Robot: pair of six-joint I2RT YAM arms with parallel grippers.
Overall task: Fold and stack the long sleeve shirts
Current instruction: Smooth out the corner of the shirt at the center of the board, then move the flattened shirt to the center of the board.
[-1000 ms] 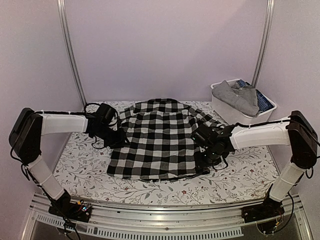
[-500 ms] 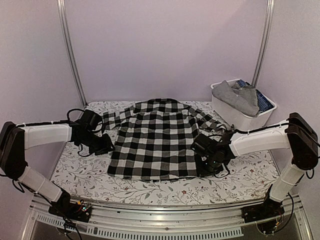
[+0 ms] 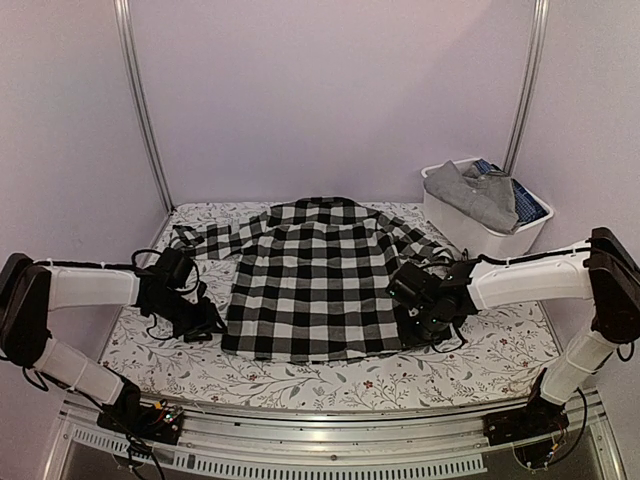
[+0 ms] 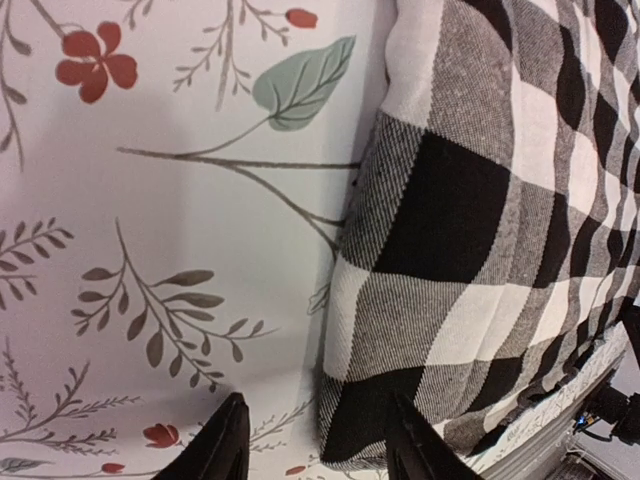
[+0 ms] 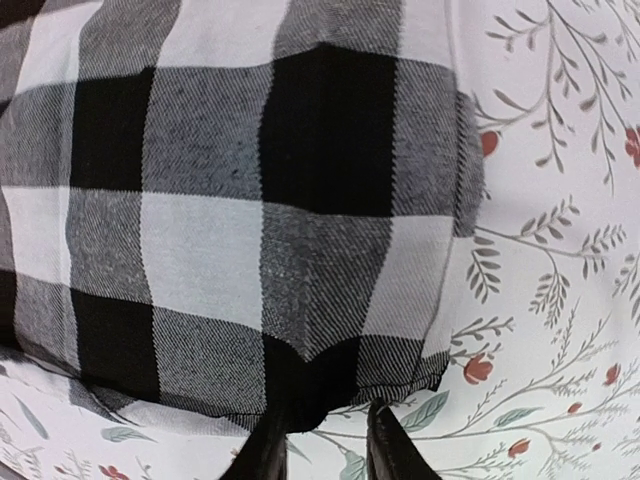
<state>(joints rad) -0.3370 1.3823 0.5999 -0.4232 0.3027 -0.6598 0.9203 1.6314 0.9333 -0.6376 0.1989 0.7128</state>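
A black-and-white checked long sleeve shirt (image 3: 315, 280) lies spread flat on the floral table, collar to the back, its left sleeve (image 3: 200, 238) stretched out to the left. My left gripper (image 3: 200, 325) is low at the shirt's front left corner. In the left wrist view it (image 4: 318, 445) stands open, with the hem corner (image 4: 365, 420) between the fingers. My right gripper (image 3: 425, 325) is at the front right corner. Its jaws (image 5: 328, 450) stand open by a narrow gap, the dark hem edge (image 5: 315, 405) reaching in between the tips.
A white bin (image 3: 470, 235) stands at the back right, holding a grey shirt (image 3: 470, 190) and a dark blue patterned one (image 3: 518, 190). The floral tablecloth (image 3: 480, 350) shows around the shirt. A metal rail (image 3: 320, 440) runs along the front edge.
My left gripper has come away from the left sleeve, left stretched out, and moved forward to the front left hem corner, opening wider. My right gripper's jaws have narrowed at the front right corner.
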